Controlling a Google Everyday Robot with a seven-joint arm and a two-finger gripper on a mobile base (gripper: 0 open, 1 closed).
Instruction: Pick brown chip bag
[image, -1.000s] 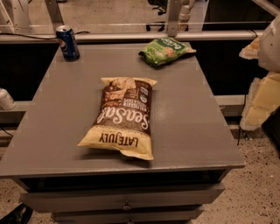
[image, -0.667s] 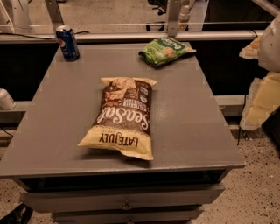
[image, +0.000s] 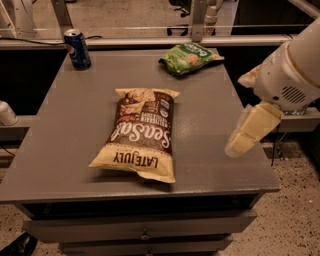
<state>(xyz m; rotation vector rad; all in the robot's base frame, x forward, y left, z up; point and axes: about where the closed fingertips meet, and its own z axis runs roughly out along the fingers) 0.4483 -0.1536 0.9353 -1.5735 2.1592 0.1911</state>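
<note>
The brown chip bag lies flat in the middle of the grey table. It has a dark brown middle with white script and pale yellow ends, and "LATE JULY" is printed on its near end. My gripper hangs at the right, over the table's right edge. It is well to the right of the bag, apart from it, and holds nothing. The white arm housing sits above it.
A green snack bag lies at the table's far right. A blue soda can stands at the far left corner. Drawers run below the front edge. A rail runs behind the table.
My arm and gripper have moved left, from beside the table to over its right edge. The bag, can and green bag have not moved.
</note>
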